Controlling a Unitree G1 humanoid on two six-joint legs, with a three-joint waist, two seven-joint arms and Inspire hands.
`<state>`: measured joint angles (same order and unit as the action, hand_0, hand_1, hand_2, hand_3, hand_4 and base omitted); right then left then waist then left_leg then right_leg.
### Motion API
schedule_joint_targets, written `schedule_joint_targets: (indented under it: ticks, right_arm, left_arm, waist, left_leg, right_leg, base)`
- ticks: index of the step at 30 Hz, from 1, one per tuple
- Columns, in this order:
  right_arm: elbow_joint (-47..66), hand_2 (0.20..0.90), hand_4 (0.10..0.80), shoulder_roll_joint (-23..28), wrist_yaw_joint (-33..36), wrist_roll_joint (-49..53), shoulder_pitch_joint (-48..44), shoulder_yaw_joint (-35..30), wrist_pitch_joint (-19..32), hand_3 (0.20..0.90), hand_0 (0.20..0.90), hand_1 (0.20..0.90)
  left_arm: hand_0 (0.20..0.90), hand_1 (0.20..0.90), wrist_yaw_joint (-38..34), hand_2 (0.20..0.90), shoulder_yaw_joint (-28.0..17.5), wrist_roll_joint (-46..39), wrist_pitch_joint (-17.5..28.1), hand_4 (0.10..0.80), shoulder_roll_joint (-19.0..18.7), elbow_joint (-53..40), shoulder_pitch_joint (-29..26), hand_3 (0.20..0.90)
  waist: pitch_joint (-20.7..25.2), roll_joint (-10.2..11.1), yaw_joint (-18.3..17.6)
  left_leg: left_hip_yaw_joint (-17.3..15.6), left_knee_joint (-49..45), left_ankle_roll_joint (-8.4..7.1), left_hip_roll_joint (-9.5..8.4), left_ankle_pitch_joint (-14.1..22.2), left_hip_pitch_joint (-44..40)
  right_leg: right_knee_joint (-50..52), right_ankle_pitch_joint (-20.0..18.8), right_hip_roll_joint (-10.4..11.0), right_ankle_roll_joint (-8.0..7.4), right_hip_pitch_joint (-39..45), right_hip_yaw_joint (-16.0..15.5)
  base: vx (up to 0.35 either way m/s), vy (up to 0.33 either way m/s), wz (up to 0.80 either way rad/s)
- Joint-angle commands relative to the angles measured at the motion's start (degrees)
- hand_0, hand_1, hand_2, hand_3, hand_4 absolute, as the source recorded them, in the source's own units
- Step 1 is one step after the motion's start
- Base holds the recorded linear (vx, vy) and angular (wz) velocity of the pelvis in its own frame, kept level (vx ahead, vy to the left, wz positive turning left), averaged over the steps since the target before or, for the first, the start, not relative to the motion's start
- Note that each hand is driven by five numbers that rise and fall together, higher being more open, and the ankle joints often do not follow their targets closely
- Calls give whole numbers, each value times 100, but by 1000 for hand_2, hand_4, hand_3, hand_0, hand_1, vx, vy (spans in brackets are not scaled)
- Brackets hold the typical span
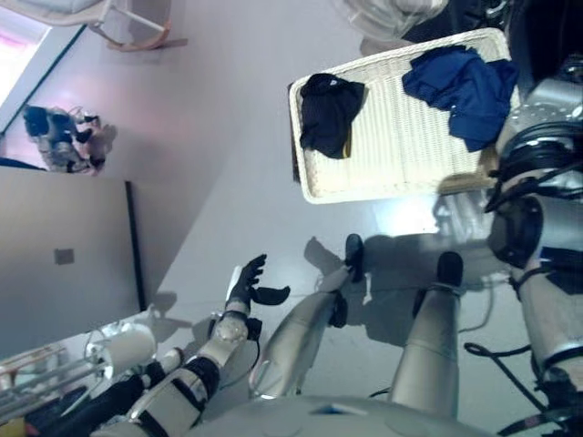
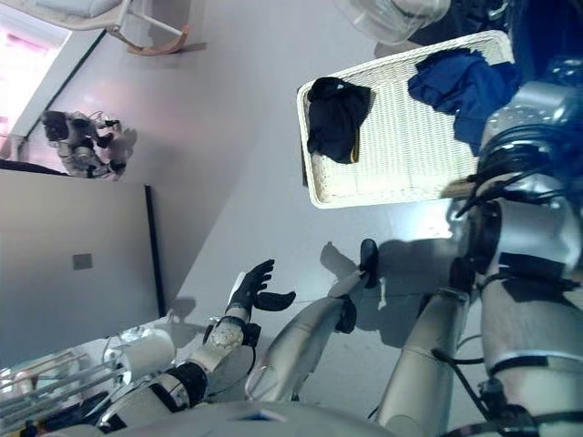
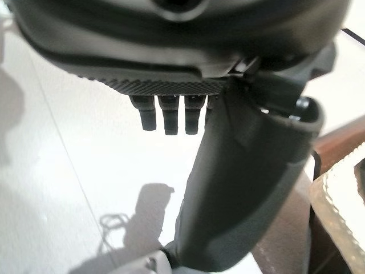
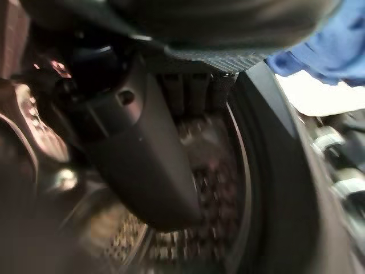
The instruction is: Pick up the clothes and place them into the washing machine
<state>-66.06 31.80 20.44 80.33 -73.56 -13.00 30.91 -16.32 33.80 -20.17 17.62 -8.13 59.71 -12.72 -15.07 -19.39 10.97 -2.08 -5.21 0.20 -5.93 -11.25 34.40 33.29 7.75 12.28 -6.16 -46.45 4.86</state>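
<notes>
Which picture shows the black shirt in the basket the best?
The right eye view: the black garment lies whole on the white basket. The left eye view shows it almost as well. The left wrist view shows only a sliver of it, the right wrist view none.

Basket [image 1: 401,164]: white woven wicker, rough ribbed weave. Black garment [image 1: 330,111] and blue garment [image 1: 465,86]: soft matt cloth, crumpled. Floor [image 1: 228,137]: smooth, pale, glossy, reflecting light. Washing-machine drum [image 4: 211,188]: perforated shiny metal. Left hand [image 1: 250,287]: matt black plastic.

No readable text, labels, numbers or signs anywhere, none on the white woven wicker basket [image 1: 401,155], none on the crumpled clothes inside it
</notes>
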Motion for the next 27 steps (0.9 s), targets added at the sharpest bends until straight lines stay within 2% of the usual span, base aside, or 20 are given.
schedule_joint_targets:
  ticks: [1, 4, 5, 7, 8, 12, 13, 18, 19, 20, 23, 24, 25, 27]
  right_arm:
    - [930, 900, 800, 74, -505, -53, 367, 390, 198, 900, 900, 900]
    - [817, 900, 800, -147, -464, -136, 613, 321, 123, 900, 900, 900]
    - [673, 900, 800, -375, -480, -178, 813, 284, -7, 900, 900, 900]
    - [645, 900, 800, -541, -494, -171, 971, 223, -43, 900, 900, 900]
    - [548, 900, 800, -803, -578, -215, 1376, 183, -214, 900, 900, 900]
    - [607, 900, 800, -1217, -738, -248, 1967, 176, -387, 900, 900, 900]
    - [841, 900, 800, -1584, -878, -305, 2450, 258, -488, 900, 900, 900]
    - [1393, 900, 800, -2343, -1079, -438, 3643, 585, -660, 900, 900, 900]
    - [1435, 900, 800, -2375, -1061, -451, 3692, 604, -652, 900, 900, 900]
    - [1551, 900, 800, -2516, -1102, -625, 4177, 798, -769, 900, 900, 900]
    - [1937, 900, 800, -2711, -1161, -996, 4965, 1162, -967, 900, 900, 900]
    - [1966, 900, 800, -2725, -1144, -1008, 5000, 1178, -965, 900, 900, 900]
    - [1919, 900, 800, -2694, -1263, -1333, 5419, 1370, -1193, 900, 900, 900]
    - [2142, 900, 800, -2725, -1257, -1453, 5844, 1557, -1296, 900, 900, 900]
  left_arm:
    - [900, 900, -77, 900, -525, -197, 17, 800, -100, 658, -20, 900]
    - [900, 900, -28, 900, -538, -139, -23, 800, -126, 746, 37, 900]
    - [900, 900, 17, 900, -547, -107, -83, 800, -106, 814, 71, 900]
    - [900, 900, 38, 900, -548, -32, -119, 800, -113, 874, 111, 900]
    - [900, 900, 108, 900, -649, -8, -198, 800, -116, 968, 143, 900]
    - [900, 900, 201, 900, -797, 119, -294, 800, -177, 1067, 281, 900]
    - [900, 900, 236, 900, -924, 161, -362, 800, -181, 1157, 344, 900]
    - [900, 900, 300, 900, -1281, 267, -514, 800, -268, 1436, 607, 900]
    - [900, 900, 303, 900, -1288, 269, -514, 800, -277, 1434, 637, 900]
    - [900, 900, 292, 900, -1473, 277, -543, 800, -301, 1548, 695, 900]
    - [900, 900, 281, 900, -1692, 309, -548, 800, -335, 1627, 872, 900]
    - [900, 900, 281, 900, -1695, 310, -546, 800, -338, 1624, 895, 900]
    - [900, 900, 298, 900, -1834, 307, -536, 800, -354, 1636, 973, 900]
    - [900, 900, 313, 900, -1908, 283, -543, 800, -354, 1636, 1022, 900]
  waist:
    - [379, -215, 106]
    - [360, -118, 36]
    - [387, 5, 8]
    - [395, 79, -23]
    - [452, 281, -67]
    - [501, 501, -162]
    - [555, 687, -214]
    - [740, 1161, -412]
    - [735, 1167, -429]
    - [838, 1323, -476]
    - [1046, 1511, -572]
    - [1048, 1510, -582]
    - [1199, 1624, -613]
    - [1374, 1735, -669]
  left_leg:
    - [-56, -63, -166, -153, 490, -103]
    - [-40, 45, -158, -143, 471, -320]
    - [-12, 108, -142, -129, 475, -460]
    - [-14, 165, -127, -93, 437, -554]
    - [9, 218, -121, -64, 491, -756]
    - [45, 292, -109, 12, 483, -1058]
    - [63, 304, -100, 67, 519, -1238]
    - [-2, 407, -88, 219, 639, -1894]
    - [-2, 421, -89, 219, 641, -1936]
    - [-57, 440, -99, 263, 692, -2117]
    - [-102, 594, -119, 326, 720, -2467]
    - [-100, 615, -120, 328, 713, -2497]
    - [-126, 806, -152, 381, 659, -2651]
    - [-160, 1021, -203, 432, 634, -2831]
  right_leg:
    - [-1112, -449, -150, 168, 839, -257]
    - [-1356, -550, -162, 143, 1137, -314]
    - [-1528, -624, -192, 128, 1320, -329]
    - [-1696, -716, -227, 121, 1491, -351]
    - [-1868, -725, -246, 100, 1769, -405]
    - [-2136, -849, -294, 83, 2166, -475]
    - [-2199, -840, -316, 75, 2361, -507]
    - [-2388, -785, -370, 20, 2990, -625]
    - [-2407, -785, -371, 20, 3035, -628]
    - [-2454, -787, -383, -1, 3212, -682]
    - [-2667, -848, -409, -57, 3562, -737]
    - [-2694, -858, -412, -57, 3595, -741]
    - [-2867, -933, -439, -77, 3734, -746]
    - [-3061, -981, -454, -107, 3891, -766]
  base:
    - [11, 31, -4]
    - [5, 14, -1]
    - [0, 0, 0]
    - [38, -29, -12]
    - [81, -63, -17]
    - [53, -28, -11]
    - [101, -37, -15]
    - [92, -42, -11]
    - [76, -44, -12]
    - [57, -38, -12]
    - [81, -37, -13]
    - [50, -47, -15]
    - [73, -57, -16]
    - [83, -66, -14]
